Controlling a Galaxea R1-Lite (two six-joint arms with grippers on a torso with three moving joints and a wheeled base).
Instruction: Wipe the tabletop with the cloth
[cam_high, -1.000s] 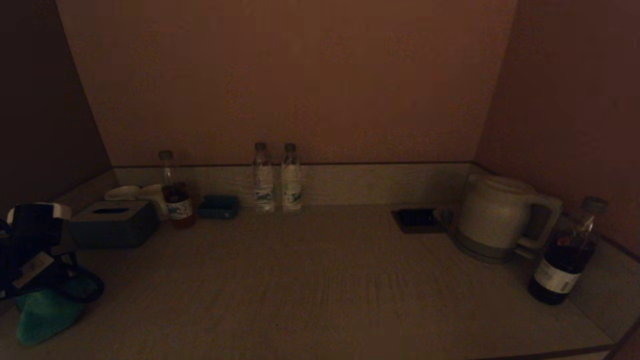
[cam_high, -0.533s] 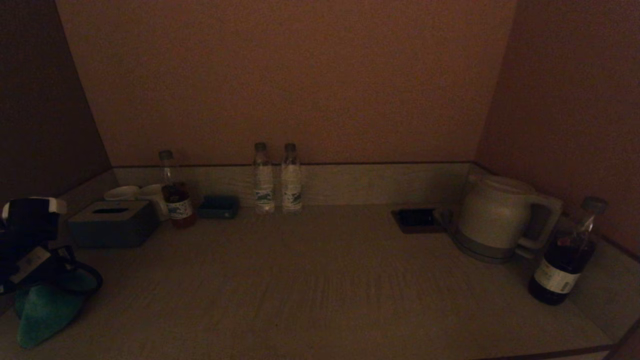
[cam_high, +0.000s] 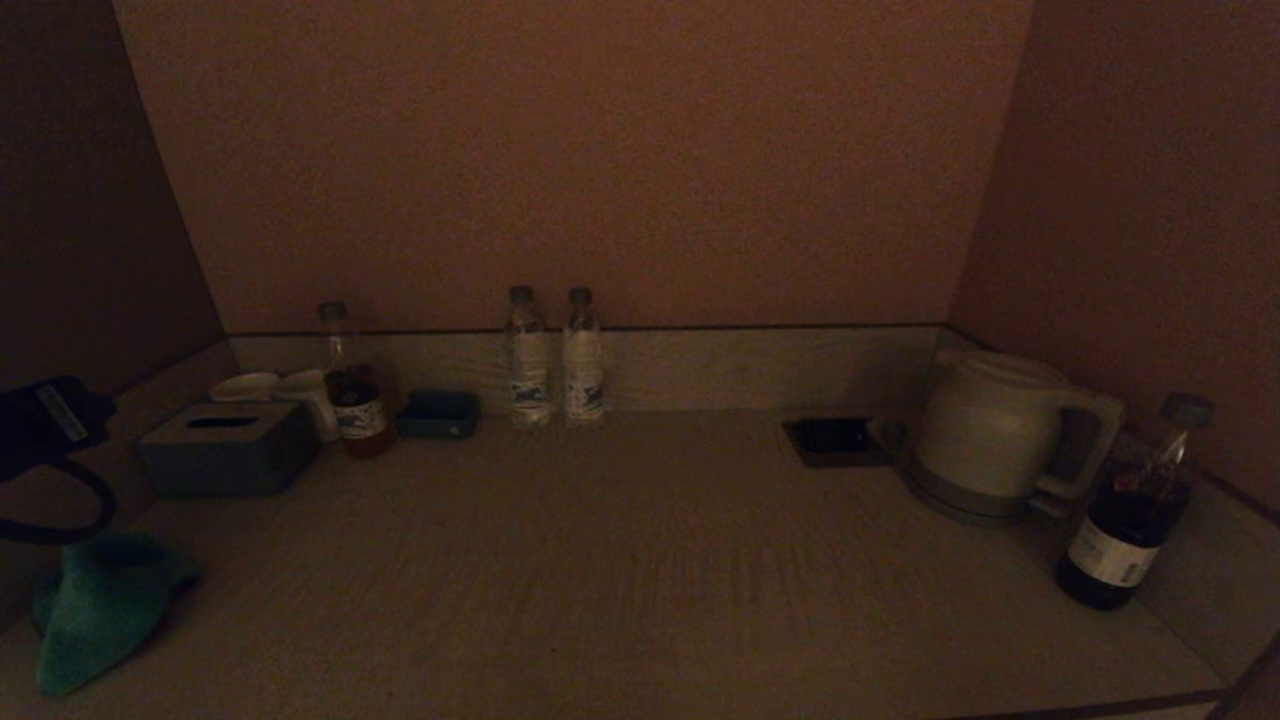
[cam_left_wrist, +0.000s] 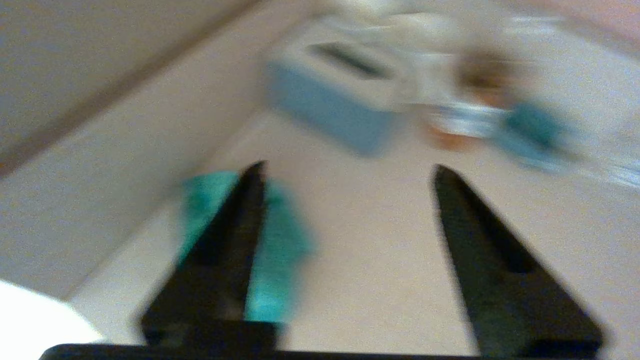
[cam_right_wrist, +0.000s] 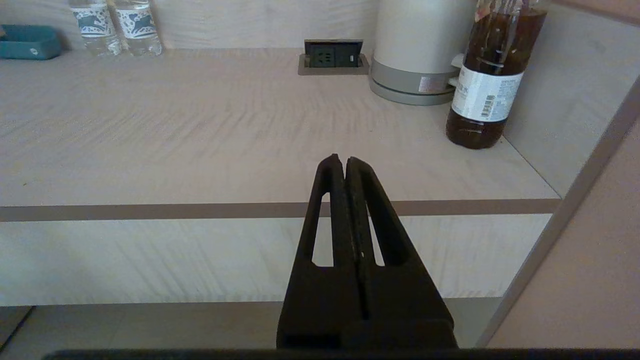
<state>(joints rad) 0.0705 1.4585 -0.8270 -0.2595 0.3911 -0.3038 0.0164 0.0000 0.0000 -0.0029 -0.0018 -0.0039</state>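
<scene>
Head view shows the green cloth (cam_high: 95, 610) lying crumpled on the tabletop (cam_high: 640, 580) at about eight o'clock, near the front left corner and just beside the left side wall. The left gripper (cam_left_wrist: 345, 170) hangs above and apart from it at roughly nine o'clock, only partly inside the head view at the left edge. In the left wrist view its jaws are spread wide with nothing between them; one finger overlaps the cloth in that picture, yet whether it touches cannot be told through the blur.

Behind the cloth, at about ten o'clock, stands a grey tissue box (cam_high: 225, 450), with white cups (cam_high: 275, 390) and a brown drink bottle (cam_high: 352, 385) just beside it and a small teal tray (cam_high: 438, 413) near them. Two water bottles (cam_high: 553, 358) stand side by side against the back wall at twelve o'clock. At two o'clock a socket panel (cam_high: 835, 440) stands popped up from the surface next to a white kettle (cam_high: 995, 435), and a dark bottle (cam_high: 1135, 505) stands at three o'clock.

The right gripper (cam_right_wrist: 345, 160) waits off the front edge of the counter, at about five o'clock, its jaws pressed together and empty.
</scene>
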